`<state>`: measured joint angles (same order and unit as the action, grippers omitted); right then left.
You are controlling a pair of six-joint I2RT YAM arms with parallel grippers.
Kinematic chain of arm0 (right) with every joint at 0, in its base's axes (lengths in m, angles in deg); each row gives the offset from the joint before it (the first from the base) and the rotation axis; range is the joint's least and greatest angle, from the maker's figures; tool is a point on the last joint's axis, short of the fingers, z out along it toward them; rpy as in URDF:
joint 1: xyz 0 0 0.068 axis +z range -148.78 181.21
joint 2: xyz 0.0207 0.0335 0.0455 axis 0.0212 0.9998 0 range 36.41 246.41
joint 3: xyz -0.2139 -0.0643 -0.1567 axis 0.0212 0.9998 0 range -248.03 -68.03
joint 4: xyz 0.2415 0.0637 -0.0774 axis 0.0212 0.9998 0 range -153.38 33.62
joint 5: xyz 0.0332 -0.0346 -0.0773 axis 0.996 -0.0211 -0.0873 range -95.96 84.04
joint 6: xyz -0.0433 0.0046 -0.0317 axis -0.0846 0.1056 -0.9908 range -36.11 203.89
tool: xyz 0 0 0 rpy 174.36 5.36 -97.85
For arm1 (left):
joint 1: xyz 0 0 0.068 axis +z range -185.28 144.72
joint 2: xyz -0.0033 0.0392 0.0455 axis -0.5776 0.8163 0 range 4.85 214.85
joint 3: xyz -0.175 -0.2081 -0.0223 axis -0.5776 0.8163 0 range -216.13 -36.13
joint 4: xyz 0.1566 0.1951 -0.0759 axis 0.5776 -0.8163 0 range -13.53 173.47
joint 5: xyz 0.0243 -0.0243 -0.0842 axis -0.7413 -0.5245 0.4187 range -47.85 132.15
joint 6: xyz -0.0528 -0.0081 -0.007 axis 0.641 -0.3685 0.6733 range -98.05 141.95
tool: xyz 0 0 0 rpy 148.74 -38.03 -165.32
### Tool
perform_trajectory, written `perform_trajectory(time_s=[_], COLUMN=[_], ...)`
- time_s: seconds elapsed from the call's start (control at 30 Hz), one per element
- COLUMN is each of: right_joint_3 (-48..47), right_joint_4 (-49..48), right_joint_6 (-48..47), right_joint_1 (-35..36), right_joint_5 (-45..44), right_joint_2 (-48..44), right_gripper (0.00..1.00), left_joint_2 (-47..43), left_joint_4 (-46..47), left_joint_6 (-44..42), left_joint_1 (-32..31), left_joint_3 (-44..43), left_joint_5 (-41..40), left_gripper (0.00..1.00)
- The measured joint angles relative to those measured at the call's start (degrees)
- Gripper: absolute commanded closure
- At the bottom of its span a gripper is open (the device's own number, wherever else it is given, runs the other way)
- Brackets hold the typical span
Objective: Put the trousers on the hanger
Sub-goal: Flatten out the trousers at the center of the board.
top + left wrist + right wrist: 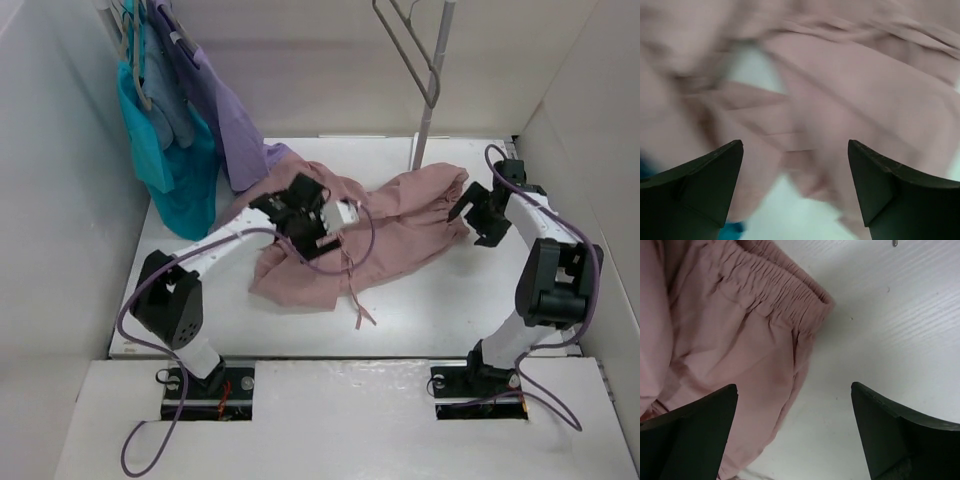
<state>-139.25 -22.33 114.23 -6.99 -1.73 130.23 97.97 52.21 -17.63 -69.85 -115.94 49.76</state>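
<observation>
The left jaws stand released, spread over the crumpled middle of the trousers (400, 215) lying on the counter (450, 300). The right jaws, likewise released and gripping nothing, straddle the gathered elastic edge at the trousers' right end. Farther back, the hanger (399, 50) hangs bare above the counter.

A white table (440, 300) sits boxed in by a white left wall (60, 200), right wall (600, 150) and far wall (320, 80). Light is soft and even. Far left hang a teal garment (180, 190) and a lavender garment (235, 130); a grey pole (428, 125) stands far back.
</observation>
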Motion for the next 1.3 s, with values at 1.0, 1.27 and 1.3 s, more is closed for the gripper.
perform_trajectory(time_s=[1.0, 1.27, 1.3], right_joint_3=[7.4, 6.3, 5.7], right_joint_4=[-9.6, -7.4, -7.1], right_joint_6=[1.8, 1.4, 1.4], right_joint_1=[-0.6, -0.6, -0.3], right_joint_5=[3.0, 2.7, 2.7], right_joint_2=[-18.6, -15.7, -14.4], right_gripper=[1.0, 1.0, 1.0], left_joint_2=[-10.2, 18.5, 21.3], left_joint_4=[-7.0, -2.6, -1.5], left_joint_6=[1.9, 13.2, 13.3], left_joint_1=[20.7, 24.5, 24.2], left_joint_3=[-8.4, -24.6, -23.6], left_joint_5=[23.4, 14.8, 13.1], left_gripper=[0.81, 0.22, 0.2])
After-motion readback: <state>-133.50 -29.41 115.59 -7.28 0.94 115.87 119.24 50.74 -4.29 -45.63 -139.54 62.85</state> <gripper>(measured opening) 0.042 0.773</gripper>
